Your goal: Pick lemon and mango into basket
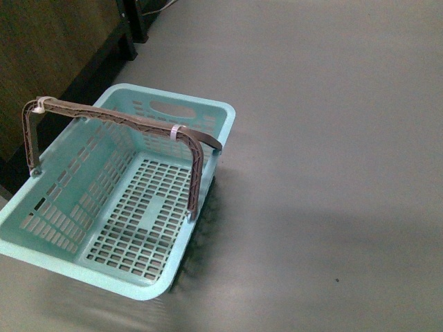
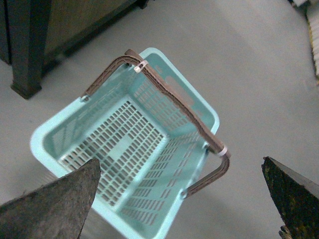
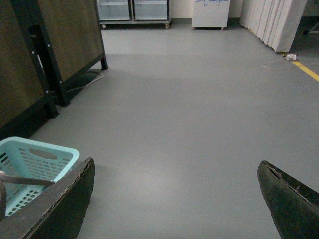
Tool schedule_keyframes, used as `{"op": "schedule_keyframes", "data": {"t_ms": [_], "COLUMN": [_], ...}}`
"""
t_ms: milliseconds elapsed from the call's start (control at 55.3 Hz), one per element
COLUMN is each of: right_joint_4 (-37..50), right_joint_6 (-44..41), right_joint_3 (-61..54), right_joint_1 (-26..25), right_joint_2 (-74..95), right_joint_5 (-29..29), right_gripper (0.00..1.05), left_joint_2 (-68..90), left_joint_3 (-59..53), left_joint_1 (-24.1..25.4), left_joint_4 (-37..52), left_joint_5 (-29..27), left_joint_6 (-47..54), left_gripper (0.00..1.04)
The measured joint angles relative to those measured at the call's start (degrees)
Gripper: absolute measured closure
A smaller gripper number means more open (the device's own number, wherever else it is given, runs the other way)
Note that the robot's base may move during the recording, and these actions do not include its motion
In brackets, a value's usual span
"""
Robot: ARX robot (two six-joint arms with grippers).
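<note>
Your left pincer (image 2: 180,160) hung wide apart over the empty basket (image 2: 37,147), your right pincer (image 3: 175,162) likewise apart beside it, and the unseen lemon, probably smooth and firm, would need a hold across its middle.

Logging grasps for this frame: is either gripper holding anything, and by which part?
Nothing is held. The left gripper and the right gripper are both open with nothing between their fingers; the basket stands untouched.
</note>
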Motion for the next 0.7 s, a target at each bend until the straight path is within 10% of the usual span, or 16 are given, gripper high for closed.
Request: {"op": "schedule_keyframes", "data": {"t_ms": [325, 705], "right_joint_4": [0.0, 0.0], "right_joint_6": [0.0, 0.0], "right_joint_3": [0.0, 0.0], "right_joint_1": [0.0, 0.0], "right_joint_2": [0.0, 0.0], "right_joint_5": [0.0, 0.0], "right_gripper": [0.09, 0.09], "left_joint_2": [41.3, 72.7], "left_joint_3": [10.9, 32.3], "left_joint_1": [-5.0, -14.6], "left_joint_4": [26.4, 28.4], "left_joint_5": [2.3, -1.9], "left_joint_6": [-21.1, -30.3], "left_gripper": [0.07, 0.07]}}
